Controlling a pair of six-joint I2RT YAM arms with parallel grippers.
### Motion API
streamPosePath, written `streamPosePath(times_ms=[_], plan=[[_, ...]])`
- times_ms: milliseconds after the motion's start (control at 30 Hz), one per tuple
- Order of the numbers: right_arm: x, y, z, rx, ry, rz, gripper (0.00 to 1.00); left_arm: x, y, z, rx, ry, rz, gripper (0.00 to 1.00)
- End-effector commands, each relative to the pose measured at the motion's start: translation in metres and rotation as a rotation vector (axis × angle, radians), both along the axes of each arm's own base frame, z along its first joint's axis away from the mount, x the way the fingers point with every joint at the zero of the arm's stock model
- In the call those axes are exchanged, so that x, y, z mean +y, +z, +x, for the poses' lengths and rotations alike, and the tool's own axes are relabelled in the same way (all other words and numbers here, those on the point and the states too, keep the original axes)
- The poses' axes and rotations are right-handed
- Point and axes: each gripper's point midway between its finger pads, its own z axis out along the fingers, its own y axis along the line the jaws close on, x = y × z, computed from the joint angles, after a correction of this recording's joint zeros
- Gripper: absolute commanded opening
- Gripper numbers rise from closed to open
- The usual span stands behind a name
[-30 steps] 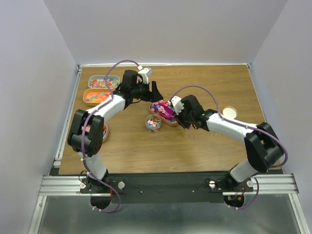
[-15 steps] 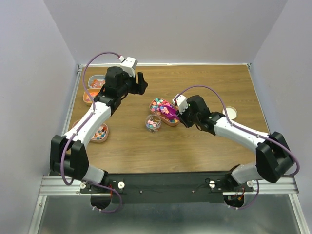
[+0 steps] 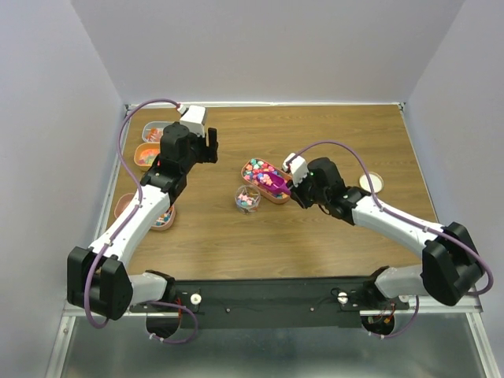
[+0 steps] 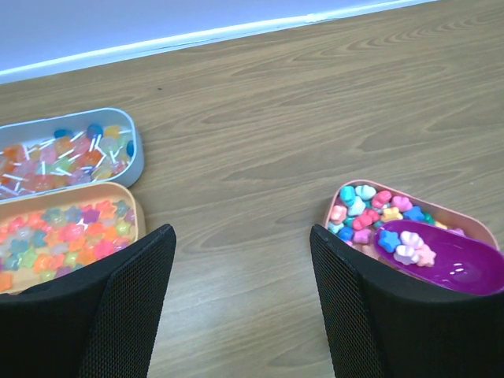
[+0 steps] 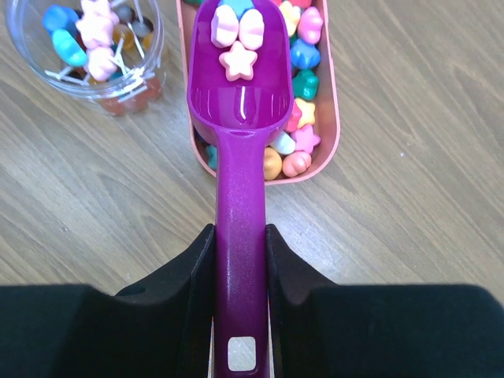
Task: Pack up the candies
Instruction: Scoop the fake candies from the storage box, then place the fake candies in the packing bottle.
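Pastel candies fill a pink oval tray [image 3: 257,168] mid-table, which also shows in the right wrist view [image 5: 327,102] and the left wrist view [image 4: 350,206]. My right gripper [image 3: 298,189] [image 5: 240,236] is shut on the handle of a magenta scoop [image 5: 240,118] [image 3: 277,183]. The scoop's bowl holds four candies [image 5: 236,35] over the tray. A small clear jar [image 3: 247,198] [image 5: 87,47] with a few candies stands just left of the tray. My left gripper [image 3: 206,146] [image 4: 242,260] is open and empty above bare table, left of the tray.
A grey tray of lollipop candies [image 4: 71,150] [image 3: 153,132] and an orange tray of star gummies [image 4: 63,236] [image 3: 144,156] sit at the far left. Another tray [image 3: 160,214] lies near the left edge. A round cream lid [image 3: 371,182] lies at the right.
My left arm has drawn back to the left, away from the pink tray. My right gripper has stayed at the tray with the scoop, rising slightly.
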Motion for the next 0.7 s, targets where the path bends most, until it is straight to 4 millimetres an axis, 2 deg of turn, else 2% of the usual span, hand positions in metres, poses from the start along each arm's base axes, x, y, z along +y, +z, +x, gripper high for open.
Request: streamPosePath(times_ms=[0, 400, 667], plan=[[0.006, 0.024, 0.004, -0.063, 0.005, 0.084, 0.01, 0.021, 0.012, 0.002, -0.046, 0.095, 0.027, 0.78], [0.004, 0.042, -0.003, -0.102, 0.006, 0.133, 0.01, 0.025, 0.006, 0.006, -0.032, 0.115, 0.033, 0.78], [0.009, 0.054, -0.017, -0.096, 0.058, 0.184, 0.01, 0.025, 0.0, 0.008, -0.02, 0.115, 0.039, 0.78]])
